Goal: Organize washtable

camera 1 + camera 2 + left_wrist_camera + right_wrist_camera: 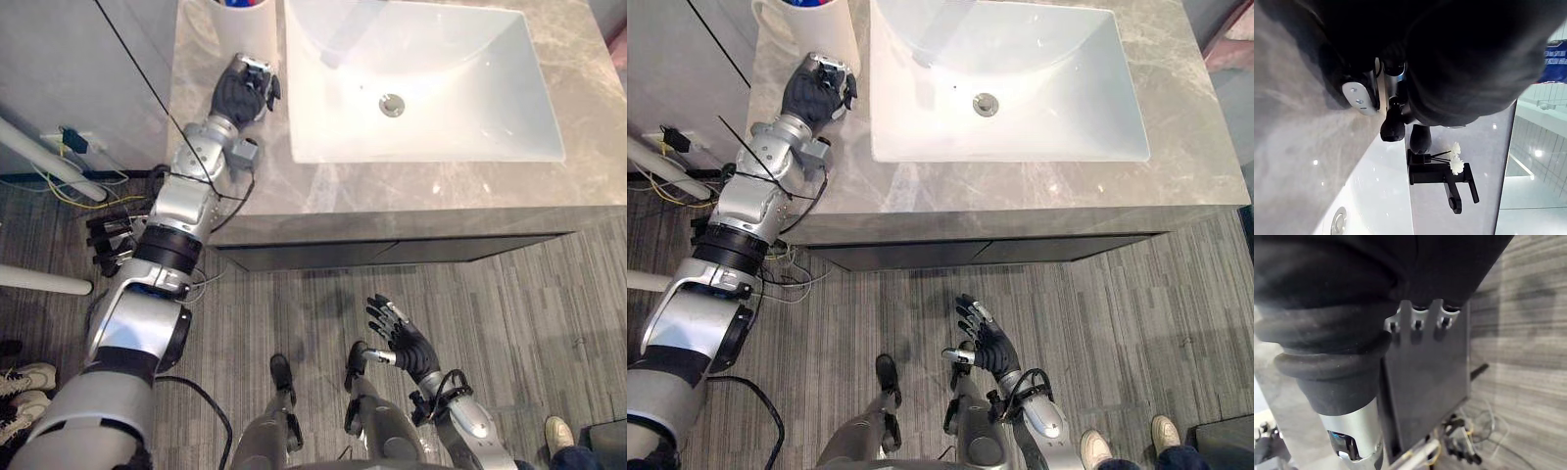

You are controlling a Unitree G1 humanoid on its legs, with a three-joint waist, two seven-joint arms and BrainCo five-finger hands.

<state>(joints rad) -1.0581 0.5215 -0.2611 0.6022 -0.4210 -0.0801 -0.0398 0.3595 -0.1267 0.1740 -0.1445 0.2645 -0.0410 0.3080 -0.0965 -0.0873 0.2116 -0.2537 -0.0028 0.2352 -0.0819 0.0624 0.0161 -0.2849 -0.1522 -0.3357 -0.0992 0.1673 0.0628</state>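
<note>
A white cup (245, 27) with blue and red items in it stands at the back left of the grey marble counter (392, 191). My left hand (243, 90) rests on the counter just in front of the cup, beside the left rim of the white sink (421, 152). Its fingers (1393, 129) are curled and I see nothing held in them. A black faucet (1444, 177) with white flowers (1455, 157) behind it stands at the sink's far side. My right hand (402, 341) hangs low over the floor in front of the counter, fingers spread and empty.
The sink has a metal drain (392, 104). A dark cabinet front (1425, 382) runs under the counter. Loose cables (69, 166) and white pipes (39, 157) lie at the left. A person's shoes (24, 377) show at the left and another shoe (558, 431) at the lower right.
</note>
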